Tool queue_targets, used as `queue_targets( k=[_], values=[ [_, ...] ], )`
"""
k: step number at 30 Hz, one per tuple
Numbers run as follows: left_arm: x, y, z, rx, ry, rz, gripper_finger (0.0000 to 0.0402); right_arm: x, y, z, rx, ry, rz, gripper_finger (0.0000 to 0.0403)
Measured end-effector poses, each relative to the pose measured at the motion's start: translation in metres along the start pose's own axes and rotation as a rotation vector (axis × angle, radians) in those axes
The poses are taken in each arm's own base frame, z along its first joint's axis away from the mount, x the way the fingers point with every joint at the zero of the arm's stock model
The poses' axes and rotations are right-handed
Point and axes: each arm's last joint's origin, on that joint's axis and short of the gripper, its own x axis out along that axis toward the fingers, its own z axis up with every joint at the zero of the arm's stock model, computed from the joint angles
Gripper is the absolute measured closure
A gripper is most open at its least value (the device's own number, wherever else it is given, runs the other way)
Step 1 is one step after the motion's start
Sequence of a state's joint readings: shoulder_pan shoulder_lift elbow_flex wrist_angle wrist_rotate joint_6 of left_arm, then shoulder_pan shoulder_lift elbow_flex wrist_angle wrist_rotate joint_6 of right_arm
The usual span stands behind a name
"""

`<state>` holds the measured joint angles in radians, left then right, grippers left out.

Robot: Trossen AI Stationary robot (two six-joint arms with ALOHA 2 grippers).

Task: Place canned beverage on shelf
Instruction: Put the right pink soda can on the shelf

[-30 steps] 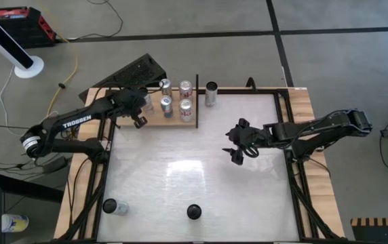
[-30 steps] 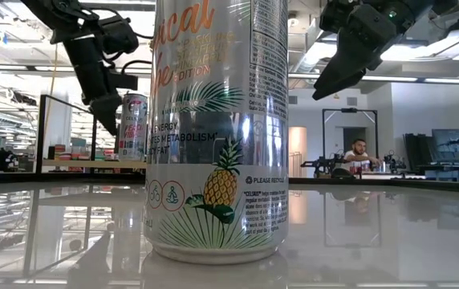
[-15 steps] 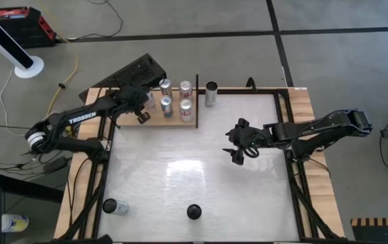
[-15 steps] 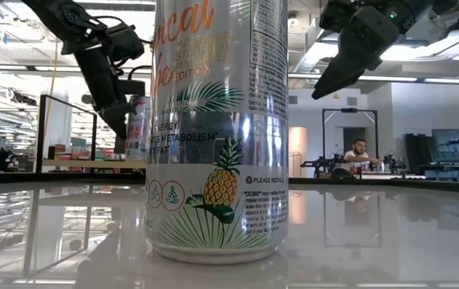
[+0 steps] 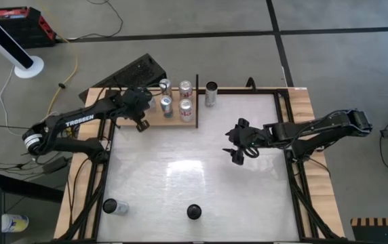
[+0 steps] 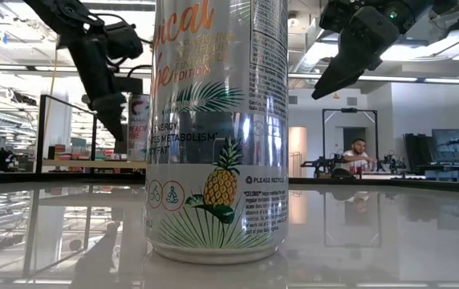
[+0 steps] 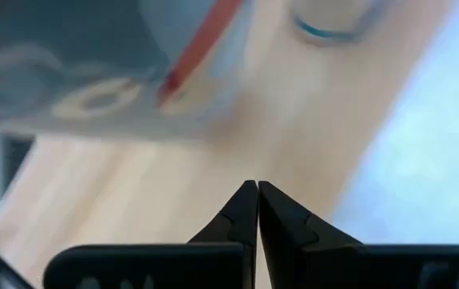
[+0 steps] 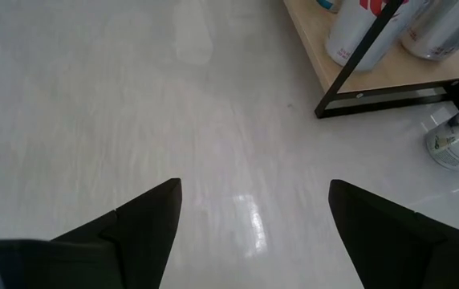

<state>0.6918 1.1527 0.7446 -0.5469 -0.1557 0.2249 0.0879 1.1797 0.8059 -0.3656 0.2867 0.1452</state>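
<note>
Left pincer [image 5: 140,123] hangs over the shelf's [image 5: 154,120] near-left corner, my fingers [image 7: 249,210] pressed together on nothing. Five cans [image 5: 166,105] stand on the shelf, another [image 5: 211,93] just past its black upright. Right pincer [image 5: 235,150] waits spread apart above mid-desk [image 5: 201,176].

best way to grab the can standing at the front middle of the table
Grip the can around its cylindrical side wall, a finger on each side. It stands upright and alone on the white table, so probably come in level from any open side, most easily with the open right gripper.
</note>
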Motion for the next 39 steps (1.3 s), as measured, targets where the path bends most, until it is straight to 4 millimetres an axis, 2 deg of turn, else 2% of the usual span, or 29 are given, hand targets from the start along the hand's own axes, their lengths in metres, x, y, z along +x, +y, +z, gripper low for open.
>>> queue_targets(
  k=[8,19,22,28,39],
  values=[
    [-0.023,0.002,0.004,-0.007,-0.127,0.067,0.0401,0.000,0.000,0.000,0.000,0.000,0.000,0.0065],
    [-0.024,0.003,0.000,-0.006,-0.089,0.088,0.0401,0.000,0.000,0.000,0.004,-0.001,0.002,0.0065],
    [-0.024,0.000,0.000,0.022,-0.097,0.027,0.0401,0.000,0.000,0.000,0.004,-0.002,0.002,0.0065],
    [-0.026,-0.017,0.003,0.147,-0.147,-0.147,0.0401,0.000,0.000,0.000,0.004,-0.004,0.002,0.0065],
    [-0.039,-0.061,0.006,0.326,-0.195,-0.244,0.0401,0.000,0.001,0.000,0.005,-0.005,0.002,0.0065]
  ],
)
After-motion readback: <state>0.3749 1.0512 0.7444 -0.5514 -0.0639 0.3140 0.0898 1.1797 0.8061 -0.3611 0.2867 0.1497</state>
